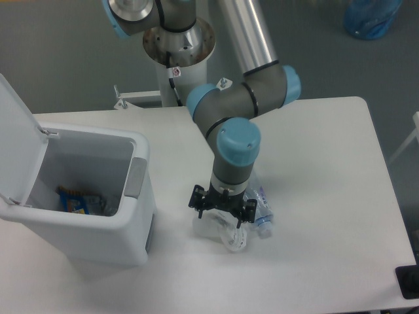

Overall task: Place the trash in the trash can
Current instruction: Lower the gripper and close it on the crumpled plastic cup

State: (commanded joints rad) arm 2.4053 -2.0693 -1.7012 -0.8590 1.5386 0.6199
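The wrinkled clear wrapper (pixel 229 234) lies on the white table, right under my gripper (pixel 222 209). The gripper is open, its black fingers spread above and to either side of the wrapper. The clear bottle (pixel 262 208) with its white cap lies just to the right, partly hidden behind my wrist. The white trash can (pixel 85 196) stands at the left with its lid swung up and open.
Inside the can lies an orange-and-blue snack packet (pixel 77 201). The arm's base column (pixel 177 59) stands behind the table. A blue bag (pixel 370 18) sits on the floor at the far right. A black object (pixel 408 281) sits at the table's right corner.
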